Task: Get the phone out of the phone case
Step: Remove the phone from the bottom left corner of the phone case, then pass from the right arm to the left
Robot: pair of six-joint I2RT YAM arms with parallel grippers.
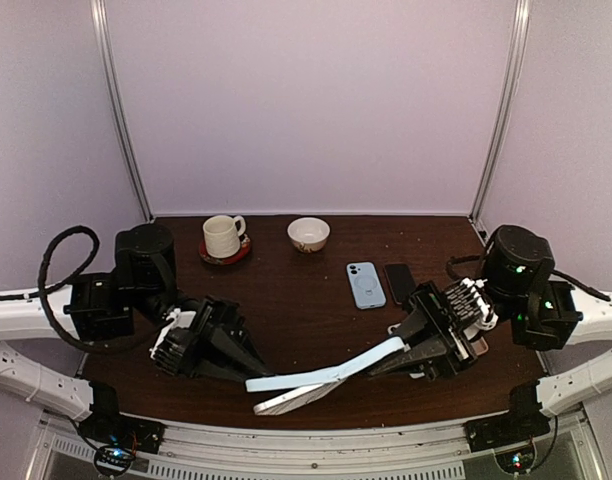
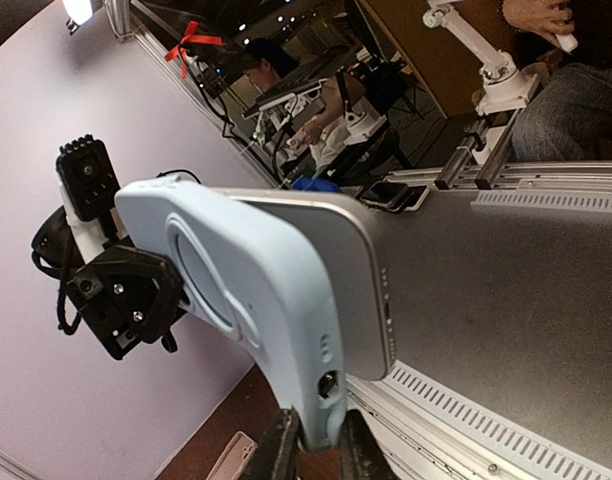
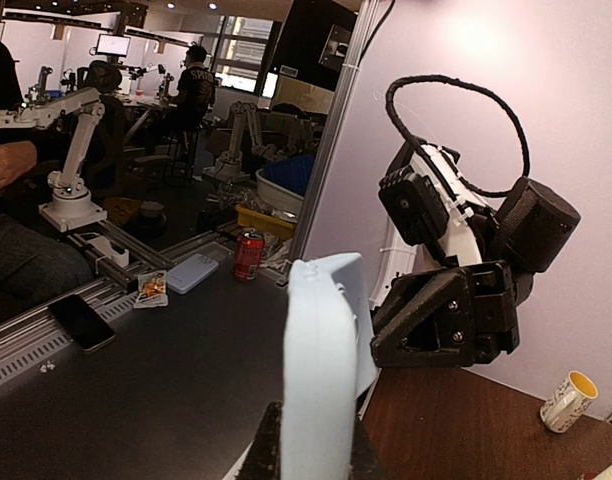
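Left claw (image 1: 254, 380) and right claw (image 1: 391, 352) both squeezed nearly shut on opposite ends of blue phone case (image 1: 326, 368), phone (image 1: 291, 400) partly out just below.

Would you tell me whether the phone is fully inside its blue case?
Partly out: in the top view one end of the phone splays away from the case; the left wrist view shows its silver edge exposed.
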